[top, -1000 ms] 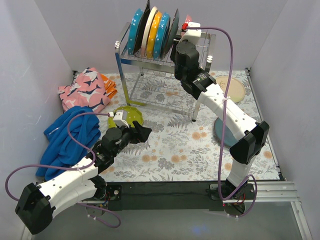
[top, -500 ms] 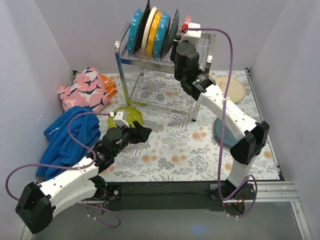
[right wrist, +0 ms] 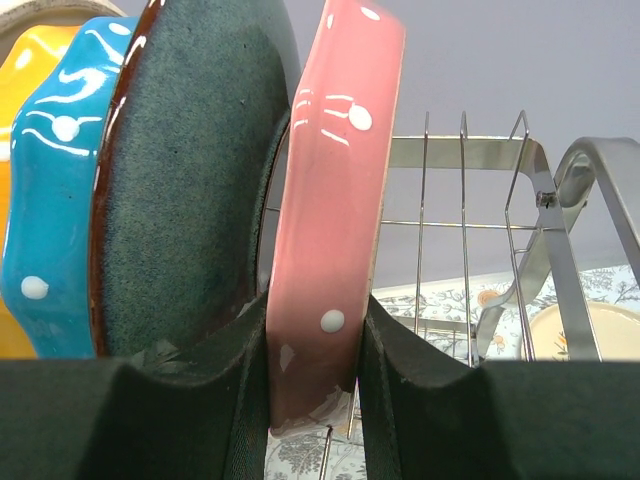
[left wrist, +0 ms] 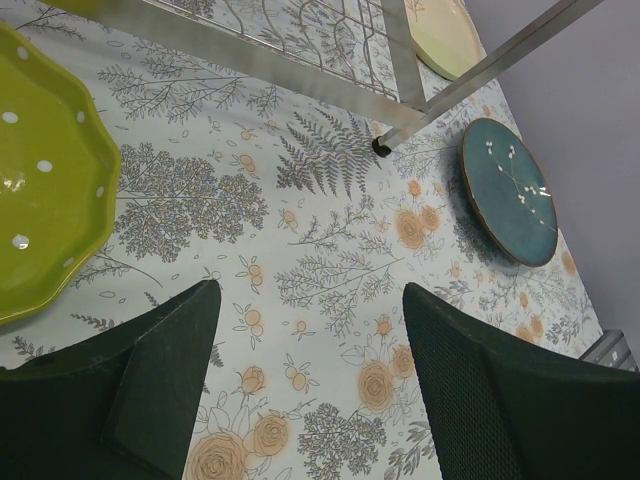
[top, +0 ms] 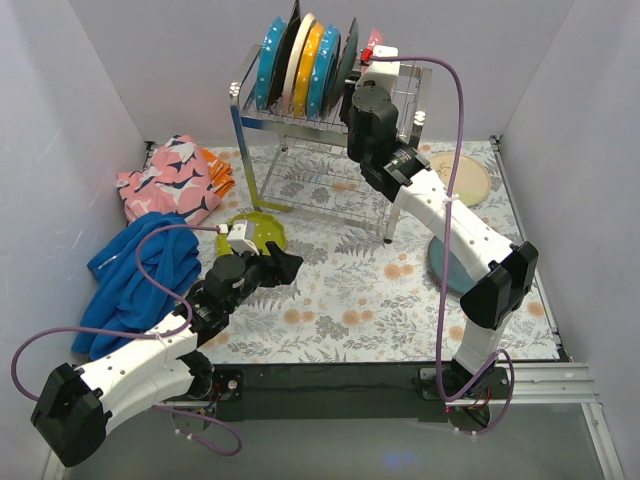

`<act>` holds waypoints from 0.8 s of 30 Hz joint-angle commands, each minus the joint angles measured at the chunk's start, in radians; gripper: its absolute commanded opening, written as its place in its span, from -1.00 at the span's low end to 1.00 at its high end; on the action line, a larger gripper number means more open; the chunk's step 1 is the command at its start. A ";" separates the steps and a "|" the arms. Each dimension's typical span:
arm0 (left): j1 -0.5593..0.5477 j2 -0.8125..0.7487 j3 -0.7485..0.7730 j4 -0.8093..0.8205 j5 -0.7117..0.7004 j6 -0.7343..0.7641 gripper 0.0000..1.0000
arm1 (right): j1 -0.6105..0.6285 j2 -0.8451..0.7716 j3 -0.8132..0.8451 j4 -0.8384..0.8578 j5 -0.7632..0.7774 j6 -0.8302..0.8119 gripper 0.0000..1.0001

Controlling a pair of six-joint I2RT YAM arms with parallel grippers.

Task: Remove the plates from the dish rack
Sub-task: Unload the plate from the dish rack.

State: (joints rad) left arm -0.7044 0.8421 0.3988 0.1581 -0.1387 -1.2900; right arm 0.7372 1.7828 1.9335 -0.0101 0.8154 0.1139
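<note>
A tall chrome wire dish rack (top: 322,128) stands at the far side of the floral-printed table cover (top: 350,300). Upright in a row on its top tier are a teal white-dotted plate (top: 269,65), a black plate (top: 289,48), a cream plate (top: 301,55), an orange plate (top: 313,72), a second teal dotted plate (top: 329,62) and a dark blue-grey plate (top: 347,58). At the right end of the row is the pink dotted plate (top: 373,40).

The right gripper (right wrist: 312,405) reaches up to that end of the rack. Its two black fingers (right wrist: 235,400) pinch the lower rim of the pink dotted plate, one on each face. That plate stands upright, just beside the dark blue-grey plate. Whether its edge rests in the slot wires cannot be told.

The left gripper (left wrist: 310,390) hangs low over the near left part of the table cover. Its fingers (left wrist: 150,375) are spread wide with nothing between them.

Just left of it, near the rack's legs, a lime-green scalloped plate with white dots (top: 255,232) lies flat. To the right of the rack lie a pale yellow round plate (top: 463,178) and, nearer, a teal round plate with white sprigs (left wrist: 508,190).

At the left edge are a pink patterned cloth (top: 168,180) and a crumpled blue cloth (top: 140,280).
</note>
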 commanded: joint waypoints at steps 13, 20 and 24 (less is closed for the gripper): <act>-0.004 -0.008 -0.006 0.008 -0.004 0.008 0.44 | 0.041 -0.151 0.027 0.282 0.022 -0.111 -0.97; -0.004 -0.017 -0.009 0.009 -0.007 0.009 0.44 | 0.041 -0.164 0.039 0.306 0.019 -0.138 -0.97; -0.004 -0.018 -0.011 0.008 -0.010 0.008 0.44 | 0.041 -0.190 0.019 0.323 0.013 -0.137 -0.97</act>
State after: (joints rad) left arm -0.7044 0.8413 0.3988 0.1581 -0.1383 -1.2903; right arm 0.7635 1.6989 1.9308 0.1394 0.8310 0.0105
